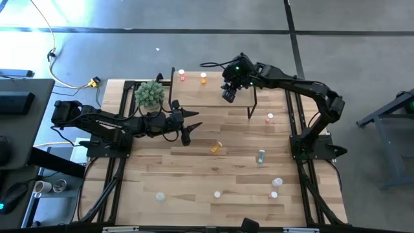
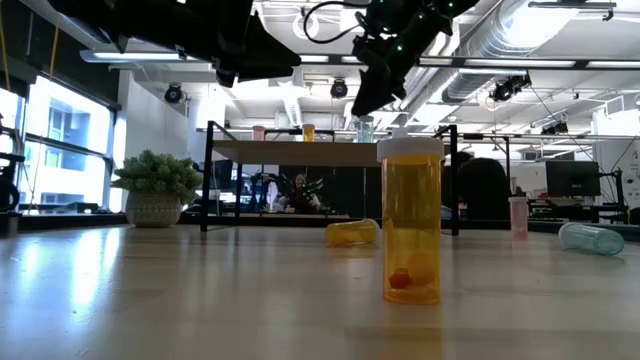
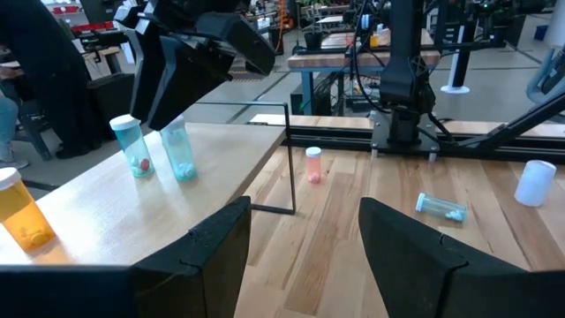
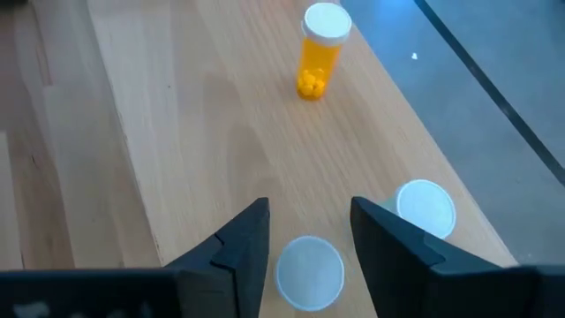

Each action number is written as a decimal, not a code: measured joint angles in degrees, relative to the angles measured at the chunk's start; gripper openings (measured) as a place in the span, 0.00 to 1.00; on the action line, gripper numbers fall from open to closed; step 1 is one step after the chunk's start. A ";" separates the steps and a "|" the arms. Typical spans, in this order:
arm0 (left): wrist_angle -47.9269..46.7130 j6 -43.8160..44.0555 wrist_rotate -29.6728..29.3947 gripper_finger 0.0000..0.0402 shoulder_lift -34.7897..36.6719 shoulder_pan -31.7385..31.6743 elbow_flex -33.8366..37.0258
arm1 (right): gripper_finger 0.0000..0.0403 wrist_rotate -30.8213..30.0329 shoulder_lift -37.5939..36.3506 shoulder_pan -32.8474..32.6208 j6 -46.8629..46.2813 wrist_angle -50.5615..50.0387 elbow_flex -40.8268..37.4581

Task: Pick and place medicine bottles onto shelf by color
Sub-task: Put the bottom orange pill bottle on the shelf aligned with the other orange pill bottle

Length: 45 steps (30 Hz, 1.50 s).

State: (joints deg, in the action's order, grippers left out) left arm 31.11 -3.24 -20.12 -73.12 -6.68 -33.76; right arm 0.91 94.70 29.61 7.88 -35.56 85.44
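Note:
The shelf stands at the table's far side. On it a pink bottle, an orange bottle and two clear teal bottles stand upright. My right gripper hangs over the shelf's right part, slanting down and open. Its fingers stand on either side of one teal bottle's white cap, with narrow gaps showing; the other cap is just beside it. My left gripper waits open above the table's middle left, pointing right, with nothing in it.
On the table an orange bottle and a teal one lie on their sides. A pink one stands right of the shelf. Several white-capped bottles stand near the front edge. A potted plant sits left of the shelf.

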 joint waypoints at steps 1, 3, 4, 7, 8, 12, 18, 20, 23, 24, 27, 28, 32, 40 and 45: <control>-0.02 -0.09 0.00 0.50 0.00 0.00 0.00 | 0.37 0.00 -0.08 0.00 0.00 0.00 0.01; -0.08 -1.05 0.00 0.50 0.00 0.00 0.00 | 0.37 0.00 -0.36 -0.03 0.07 -0.36 0.01; -0.21 -1.70 -0.01 0.50 0.00 0.00 0.00 | 0.37 0.00 -0.66 -0.16 0.03 -0.33 0.01; -0.93 -1.90 0.00 0.50 0.52 0.00 0.02 | 0.37 -0.34 -1.91 -0.64 0.07 -0.54 0.01; -1.27 -1.83 0.00 0.50 0.78 0.00 0.02 | 0.37 -0.40 -2.48 -0.82 0.09 -0.56 0.01; -2.03 -1.50 0.01 0.50 1.21 0.05 0.02 | 0.37 -0.39 -4.98 -1.94 0.09 -0.74 0.01; -6.02 -1.47 0.02 0.50 2.84 0.15 0.04 | 0.37 -0.37 -8.24 -5.69 0.09 -3.64 0.02; -6.76 -1.42 0.00 0.50 3.41 0.29 0.03 | 0.37 -0.25 -9.11 -7.30 0.09 -5.55 0.03; -9.59 -1.45 0.18 0.50 4.42 0.93 0.04 | 0.37 -0.25 -9.85 -9.96 -0.43 -8.54 0.03; -9.68 -1.44 0.31 0.50 4.66 1.31 0.04 | 0.37 -0.27 -9.89 -11.07 -0.46 -9.56 0.03; -12.39 -1.43 0.48 0.50 5.69 2.41 0.03 | 0.37 -0.24 -9.80 -14.35 -1.59 -12.69 0.03; -12.90 -1.42 0.48 0.50 6.00 2.79 0.04 | 0.37 -0.23 -9.70 -15.44 -1.93 -13.37 0.03; -16.72 0.02 0.48 0.50 7.53 4.37 0.02 | 0.37 -0.63 -9.52 -19.55 -4.82 -16.42 -0.04; -22.18 3.12 0.51 0.50 8.83 7.64 0.02 | 0.37 -3.79 -9.52 -28.42 -10.48 -20.12 -0.04; -23.08 3.63 0.48 0.50 8.83 9.54 0.02 | 0.37 -8.01 -9.41 -34.11 -14.56 -21.57 -0.31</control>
State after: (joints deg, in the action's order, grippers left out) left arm 8.03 0.39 -19.64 -64.29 2.86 -33.74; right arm -7.10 85.30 -4.51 -6.69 -57.13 85.14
